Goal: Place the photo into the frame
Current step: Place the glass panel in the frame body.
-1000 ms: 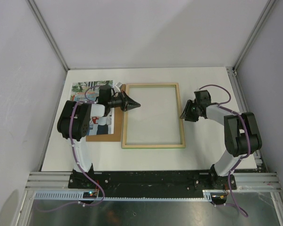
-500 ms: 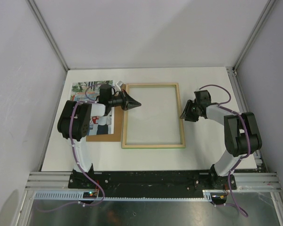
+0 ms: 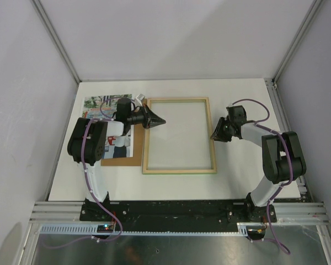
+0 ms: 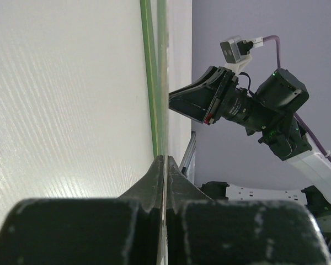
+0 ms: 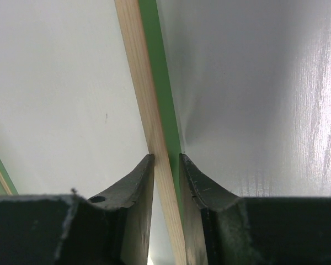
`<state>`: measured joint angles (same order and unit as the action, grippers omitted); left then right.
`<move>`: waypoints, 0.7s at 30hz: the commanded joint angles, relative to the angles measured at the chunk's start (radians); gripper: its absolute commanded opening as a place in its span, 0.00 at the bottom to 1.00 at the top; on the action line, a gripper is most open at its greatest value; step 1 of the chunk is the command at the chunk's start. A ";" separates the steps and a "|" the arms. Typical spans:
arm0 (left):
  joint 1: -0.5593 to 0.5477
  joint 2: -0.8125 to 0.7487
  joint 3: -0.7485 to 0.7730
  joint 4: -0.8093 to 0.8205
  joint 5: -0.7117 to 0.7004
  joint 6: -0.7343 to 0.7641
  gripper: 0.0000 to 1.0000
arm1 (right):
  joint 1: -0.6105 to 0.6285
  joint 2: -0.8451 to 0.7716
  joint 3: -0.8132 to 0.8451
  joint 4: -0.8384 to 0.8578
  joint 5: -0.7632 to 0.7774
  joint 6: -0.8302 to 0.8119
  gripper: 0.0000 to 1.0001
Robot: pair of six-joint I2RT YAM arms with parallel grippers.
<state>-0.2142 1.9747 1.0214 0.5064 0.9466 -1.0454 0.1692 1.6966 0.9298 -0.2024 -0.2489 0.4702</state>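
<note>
Left end effector (image 3: 164,120) crept farther | right one (image 3: 213,136) clamps frame (image 3: 179,170) | photo (image 3: 99,103) half-hidden

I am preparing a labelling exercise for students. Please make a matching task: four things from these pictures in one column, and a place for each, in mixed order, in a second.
Column A
1. photo
2. frame
3. brown board
4. right claw

Column B
a. closed around the frame's right rail
b. flat in the middle of the table, pale wood up
c. far left, partly under the left arm
d. just left of the frame, partly under the photo

Pairs: 1-c, 2-b, 3-d, 4-a
</note>
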 commanded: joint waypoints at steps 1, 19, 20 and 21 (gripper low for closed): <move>-0.025 -0.034 0.032 0.045 0.031 0.024 0.00 | 0.006 0.022 -0.002 -0.014 0.043 -0.016 0.27; -0.035 -0.017 0.041 0.082 0.037 0.007 0.00 | 0.006 0.020 -0.002 -0.012 0.030 -0.018 0.22; -0.036 -0.012 0.042 0.083 0.036 0.006 0.00 | 0.006 0.019 -0.002 -0.011 0.029 -0.018 0.22; -0.036 -0.009 0.043 0.084 0.036 0.004 0.00 | 0.005 0.019 -0.002 -0.010 0.027 -0.018 0.22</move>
<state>-0.2253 1.9747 1.0252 0.5564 0.9466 -1.0462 0.1692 1.6966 0.9298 -0.1978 -0.2577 0.4702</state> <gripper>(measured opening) 0.005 0.229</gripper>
